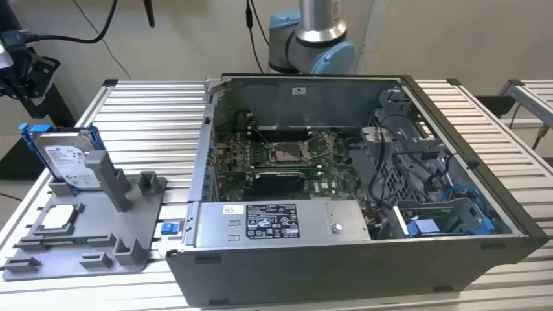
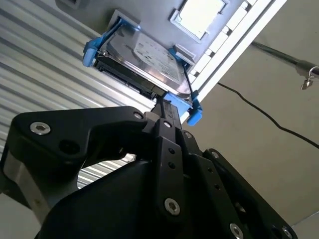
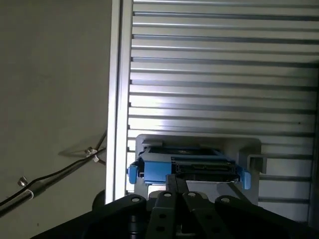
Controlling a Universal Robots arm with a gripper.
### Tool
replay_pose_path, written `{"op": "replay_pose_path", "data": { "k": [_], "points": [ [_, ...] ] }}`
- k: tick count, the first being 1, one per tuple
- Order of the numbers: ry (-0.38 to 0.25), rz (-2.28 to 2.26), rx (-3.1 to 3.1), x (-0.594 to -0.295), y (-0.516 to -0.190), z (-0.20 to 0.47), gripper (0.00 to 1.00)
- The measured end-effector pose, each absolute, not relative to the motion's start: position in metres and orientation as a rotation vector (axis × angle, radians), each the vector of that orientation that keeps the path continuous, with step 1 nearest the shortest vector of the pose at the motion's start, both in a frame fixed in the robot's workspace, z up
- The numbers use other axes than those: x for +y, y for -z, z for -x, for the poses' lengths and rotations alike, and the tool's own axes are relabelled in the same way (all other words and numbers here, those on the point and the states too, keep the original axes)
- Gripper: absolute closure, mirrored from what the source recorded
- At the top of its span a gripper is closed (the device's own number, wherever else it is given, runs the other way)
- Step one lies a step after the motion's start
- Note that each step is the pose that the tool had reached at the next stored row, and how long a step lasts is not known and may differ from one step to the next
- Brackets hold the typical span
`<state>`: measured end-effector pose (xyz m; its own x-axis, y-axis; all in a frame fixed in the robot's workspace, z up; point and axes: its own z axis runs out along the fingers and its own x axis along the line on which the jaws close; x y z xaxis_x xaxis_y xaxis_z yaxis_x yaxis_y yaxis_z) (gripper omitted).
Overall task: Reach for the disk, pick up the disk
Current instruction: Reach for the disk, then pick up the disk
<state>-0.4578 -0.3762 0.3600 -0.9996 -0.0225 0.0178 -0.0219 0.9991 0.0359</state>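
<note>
**A:** What does the disk (image 1: pixel 67 157) look like?

**B:** It's a flat silver-grey rectangle with a smooth metal face and a white printed label. A bright blue plastic carrier (image 2: pixel 91 51) frames its edges, with small tabs jutting out at the corners.

**A:** Where is it?

**B:** It stands on edge in a slot of a grey holder (image 1: pixel 95 249), near the bench (image 1: pixel 155 110) edge on the exterior view's left. One of the holder's posts rises in front of it and hides a lower corner.

**A:** And the jaws?

**B:** They're matte black jointed links with silver screw heads. In both wrist views they sit pressed together with nothing between them, tips pointed at the disk's narrow side. I can't tell whether the tips touch the carrier.

**A:** What's the holder made of?

**B:** Moulded matte grey plastic, blocky, with upright posts and shallow pockets. A small square chip (image 1: pixel 59 217) with a pale metal top lies flat in one pocket. It's closer than the disk to the bench edge nearest the exterior camera.

**A:** And the bench itself?

**B:** Ribbed aluminium slats, bright and glossy. An open dark-grey metal case (image 1: pixel 346 265) takes up the middle, just beside the holder. Inside it are a green board (image 1: pixel 276 155) and a long grey metal box (image 1: pixel 276 223) with a black-and-white label.
</note>
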Motion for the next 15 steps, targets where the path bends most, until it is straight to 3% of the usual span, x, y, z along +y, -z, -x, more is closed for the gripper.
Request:
{"op": "replay_pose_path", "data": {
  "k": [15],
  "points": [
    [0.055, -0.228, -3.112, -0.3763, -0.3599, 0.4579, 1.0]
  ]
}}
